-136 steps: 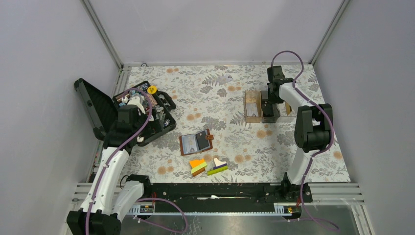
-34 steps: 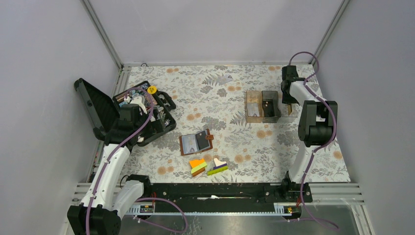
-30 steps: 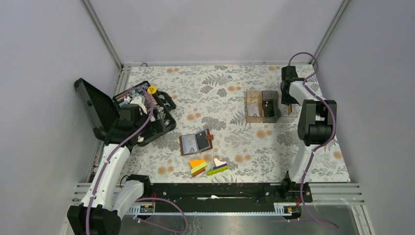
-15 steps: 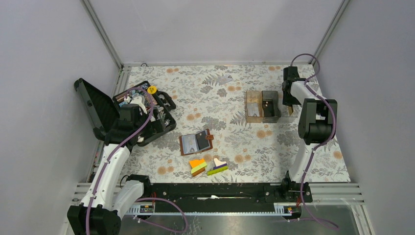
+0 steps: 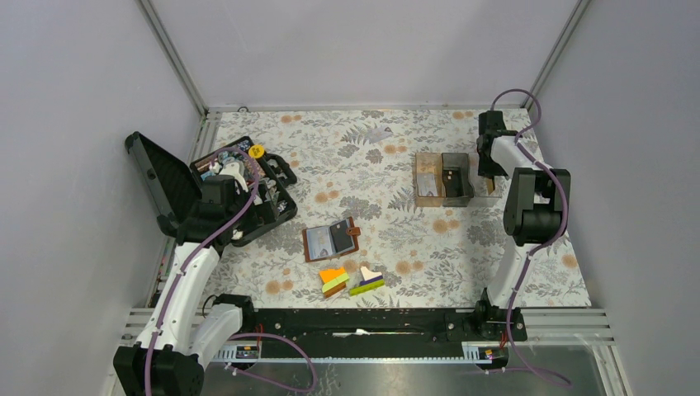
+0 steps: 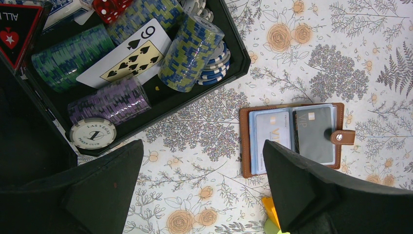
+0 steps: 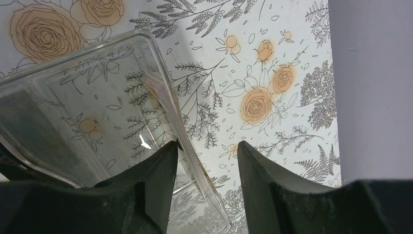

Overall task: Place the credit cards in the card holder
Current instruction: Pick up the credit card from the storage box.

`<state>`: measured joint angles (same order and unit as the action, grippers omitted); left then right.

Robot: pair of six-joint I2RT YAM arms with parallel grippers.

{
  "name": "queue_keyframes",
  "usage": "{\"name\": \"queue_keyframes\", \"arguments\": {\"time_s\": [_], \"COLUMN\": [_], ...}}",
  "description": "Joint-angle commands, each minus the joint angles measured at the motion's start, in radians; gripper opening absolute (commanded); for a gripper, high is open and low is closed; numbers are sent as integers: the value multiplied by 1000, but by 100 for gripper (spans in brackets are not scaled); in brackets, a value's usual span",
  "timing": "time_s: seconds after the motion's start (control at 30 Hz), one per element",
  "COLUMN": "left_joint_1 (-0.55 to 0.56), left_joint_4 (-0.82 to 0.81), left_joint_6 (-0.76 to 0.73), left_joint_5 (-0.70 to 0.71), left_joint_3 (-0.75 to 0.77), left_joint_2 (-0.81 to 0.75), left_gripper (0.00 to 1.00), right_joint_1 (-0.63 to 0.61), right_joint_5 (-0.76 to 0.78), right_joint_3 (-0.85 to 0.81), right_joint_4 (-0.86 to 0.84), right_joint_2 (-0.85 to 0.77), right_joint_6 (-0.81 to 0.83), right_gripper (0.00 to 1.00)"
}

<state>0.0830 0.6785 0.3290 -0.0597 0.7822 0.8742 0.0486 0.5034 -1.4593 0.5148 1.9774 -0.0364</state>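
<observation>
The brown card holder (image 5: 330,240) lies open in the middle of the table. In the left wrist view the card holder (image 6: 244,146) holds a light blue card (image 6: 270,139) and a grey card (image 6: 314,134). My left gripper (image 6: 202,146) hangs open above the cloth between the black case and the holder, with nothing in it; from above, the left gripper (image 5: 252,188) is over the case's edge. A stack of credit cards (image 7: 164,108) stands on edge against a clear box's wall. My right gripper (image 7: 207,146) is open astride that wall and stack, its left finger inside the box.
The open black case (image 6: 160,97) holds poker chips, a playing card and dice. Orange, green and purple blocks (image 5: 351,280) lie in front of the holder. A brown box (image 5: 427,179) and a dark box (image 5: 455,179) stand beside the right gripper (image 5: 489,177). The enclosure wall (image 7: 370,87) is close on the right.
The right gripper has shifted from above the dark box to the boxes' right side and opened wider round the card stack. The left arm has not moved.
</observation>
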Motion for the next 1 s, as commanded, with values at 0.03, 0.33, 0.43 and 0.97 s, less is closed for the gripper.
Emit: {"name": "queue_keyframes", "arguments": {"time_s": [0.03,0.33,0.43,0.97], "left_joint_1": [-6,-6,-6,-6], "left_joint_4": [-46,-46,-46,-46], "left_joint_6": [-7,-7,-7,-8], "left_joint_5": [-14,-17,-17,-21], "left_joint_3": [0,2,2,0], "left_joint_2": [-9,-7,-7,-7], "left_gripper": [99,99,99,99], "right_joint_1": [0,-2,-3,-21], "right_joint_5": [-9,-49,-58,-45], "right_joint_3": [-33,-33,-33,-34], "right_joint_4": [16,18,18,25], "right_joint_2": [-69,-67,-69,-96], "right_joint_6": [-11,-15,-16,-14], "right_gripper": [53,38,32,19]}}
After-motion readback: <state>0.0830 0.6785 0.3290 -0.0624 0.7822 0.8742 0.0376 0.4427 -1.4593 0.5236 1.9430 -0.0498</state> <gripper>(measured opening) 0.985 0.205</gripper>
